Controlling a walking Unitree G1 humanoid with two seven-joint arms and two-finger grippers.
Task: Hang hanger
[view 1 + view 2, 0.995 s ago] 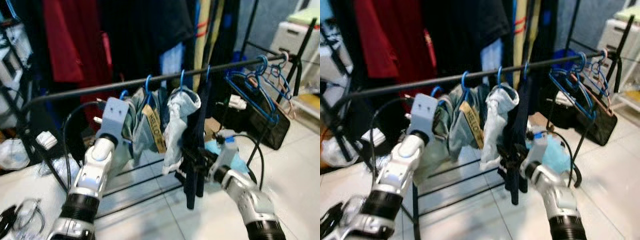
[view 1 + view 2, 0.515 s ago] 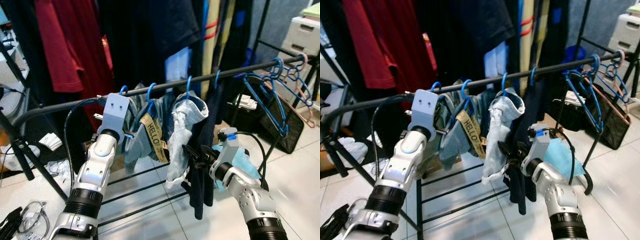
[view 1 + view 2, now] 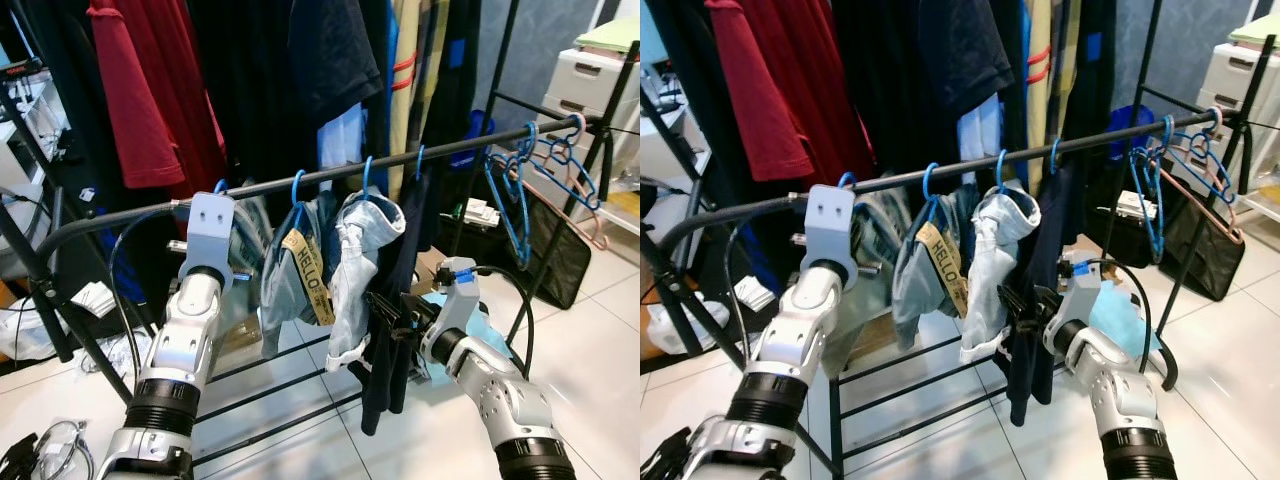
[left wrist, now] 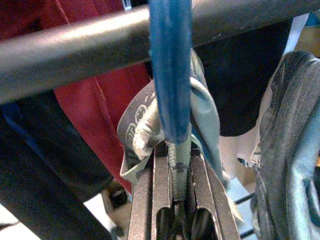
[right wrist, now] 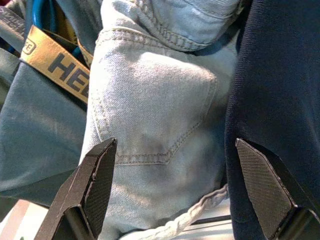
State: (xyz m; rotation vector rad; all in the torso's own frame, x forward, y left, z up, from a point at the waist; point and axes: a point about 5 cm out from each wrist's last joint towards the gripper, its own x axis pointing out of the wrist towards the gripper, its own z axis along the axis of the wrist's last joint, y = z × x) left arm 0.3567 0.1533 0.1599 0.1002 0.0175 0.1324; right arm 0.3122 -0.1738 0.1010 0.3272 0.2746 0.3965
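Gripping the blue hanger (image 4: 170, 75) by its neck just under the hook, our left gripper (image 4: 174, 200) has both fingers pinched tight on it, right below the black rail (image 4: 65, 55). In the left wrist view the hook already loops over the rail, so the hanger looks hung or close to it, at the left end of the row, with a grey-green garment (image 4: 142, 132) bunched around the neck. We judge the hanger light, stiff plastic, a bit slick, and free to swing on the hook; the soft cloth adds a little floppy weight and could snag the fingers on release. The neck is the best hold, since the shoulders are buried in fabric. Our right gripper (image 5: 175, 185) is spread wide with nothing in it, facing the pale denim jeans (image 5: 160, 105) and the dark navy garment (image 5: 272, 90) hanging further along the rail. Empty blue hangers (image 3: 510, 190) sit at the far right end.
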